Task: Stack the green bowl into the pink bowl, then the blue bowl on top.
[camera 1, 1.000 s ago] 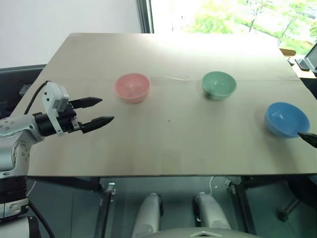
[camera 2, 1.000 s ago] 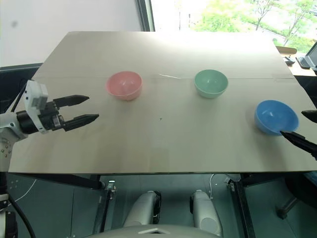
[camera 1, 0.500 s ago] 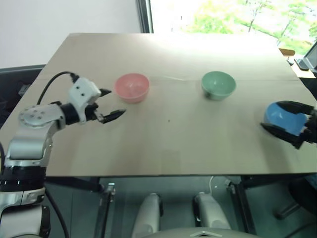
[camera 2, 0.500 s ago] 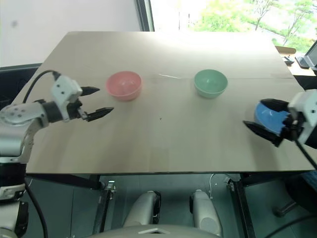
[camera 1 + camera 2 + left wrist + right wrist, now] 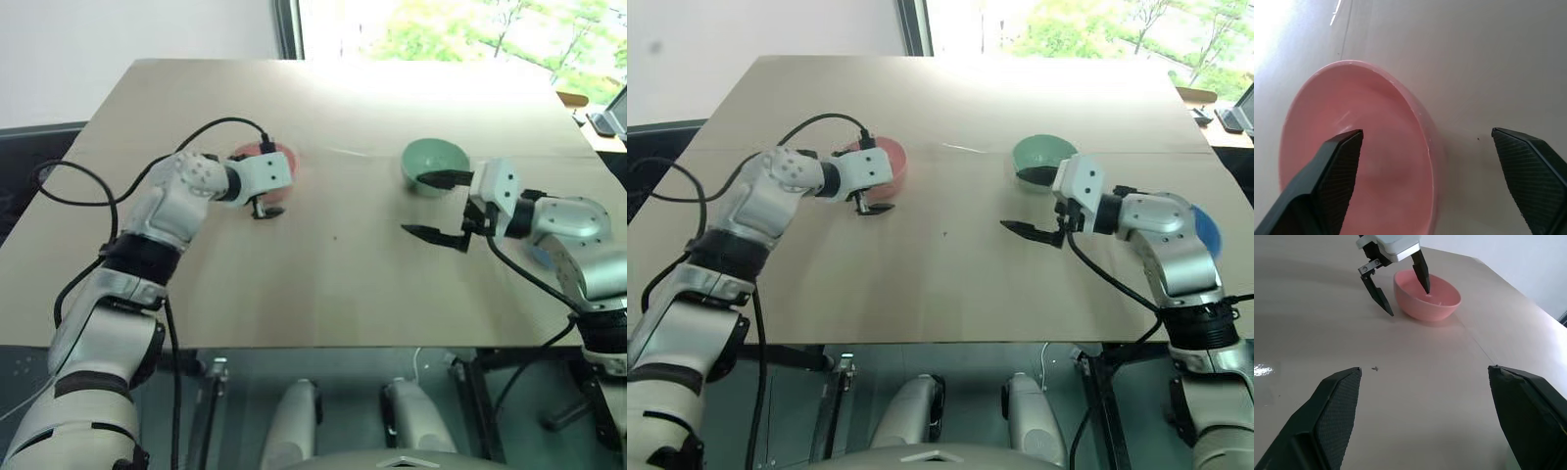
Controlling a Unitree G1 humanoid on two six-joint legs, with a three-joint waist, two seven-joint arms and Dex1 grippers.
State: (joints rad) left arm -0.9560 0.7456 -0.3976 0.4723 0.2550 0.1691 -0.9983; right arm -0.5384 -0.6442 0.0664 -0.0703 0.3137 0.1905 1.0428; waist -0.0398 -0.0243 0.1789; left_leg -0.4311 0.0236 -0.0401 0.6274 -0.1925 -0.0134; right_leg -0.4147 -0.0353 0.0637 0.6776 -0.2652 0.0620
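While nothing is stacked yet, table [image 5: 333, 284]: all three bowls sit apart on it, each on its own.
Blue bowl [image 5: 1207, 227]: nearest to me, on my right, mostly hidden behind my right forearm.
Risk at the blue bowl: I judge the forearm could knock or drag it if that arm swings back low, since I can barely see it from the head.
Right end effector [image 5: 415, 204]: spread wide and holding nothing, pointing across the table, its upper finger by the near rim of the green bowl and its lower finger over bare table.
Left end effector [image 5: 1426, 131]: wide, holding nothing, straddling the near wall of the pink bowl, one finger inside the bowl and the other outside over the table.
Pink bowl [image 5: 1425, 296]: upright, on my left, farther out than the blue one.
Risk at the pink bowl: closing here and lifting could tip it, I think.
Green bowl [image 5: 436, 162]: upright, farthest out, on my right.
Risk at the green bowl: a light bowl may skid away if only one finger meets its rim.
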